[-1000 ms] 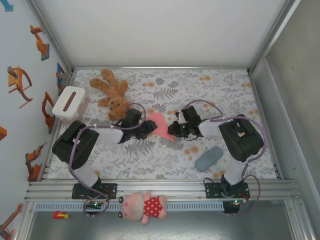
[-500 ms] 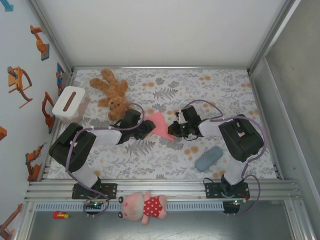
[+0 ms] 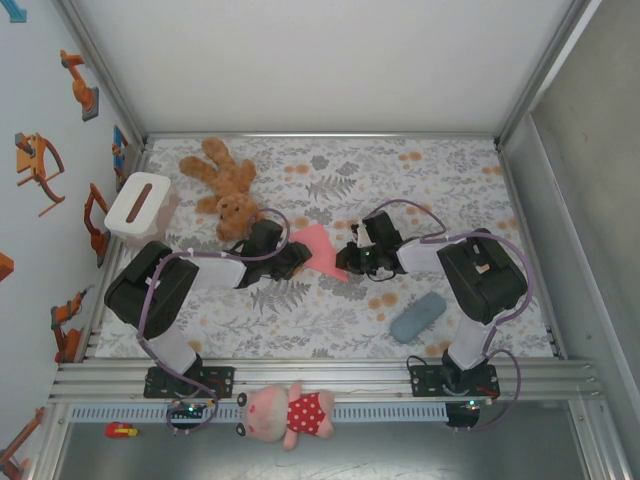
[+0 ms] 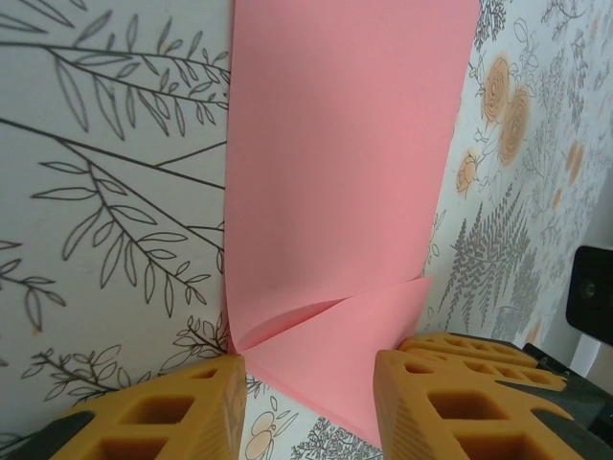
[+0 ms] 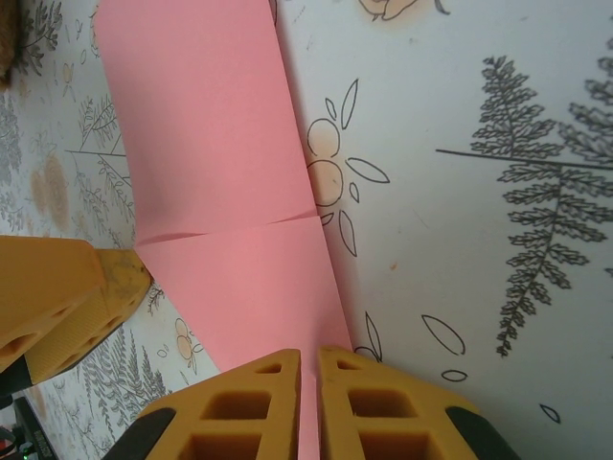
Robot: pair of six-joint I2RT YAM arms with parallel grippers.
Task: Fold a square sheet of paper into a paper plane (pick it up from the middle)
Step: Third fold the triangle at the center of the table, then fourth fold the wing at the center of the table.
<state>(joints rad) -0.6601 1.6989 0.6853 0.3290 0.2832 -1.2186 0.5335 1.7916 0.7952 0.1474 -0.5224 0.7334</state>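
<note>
At the near edge, in front of the arm bases, a pink plush pig in a red dress [image 3: 290,413] lies on the metal rail. Further in, on the flowered desk [image 3: 330,325], a grey-blue pouch [image 3: 418,316] lies at a slant beside the right arm.

In the middle of the desk the salmon-pink sheet of paper [image 3: 322,250] lies between the two arms. From above, the black wrist housings sit over both of its ends, so the grip has to be read from the wrist cameras.

In the left wrist view, the left jaws stand apart, with one orange finger [image 4: 144,422] on either side of the sheet's near end. A corner is folded over there, its edge curled up at the left. Beyond it the paper runs flat and smooth away from the camera.

In the right wrist view, the right jaws are pressed almost together, and the paper runs on beneath the fingers and shows through the thin slit between them, so they are not pinching it. This view also shows a crease across the sheet. The other arm's orange fingers show at the left, close to the paper's edge.

Beyond the paper a brown teddy bear [image 3: 225,190] lies on its back just past the left arm's wrist. A white box with a slot [image 3: 138,206] stands by the left wall.
</note>
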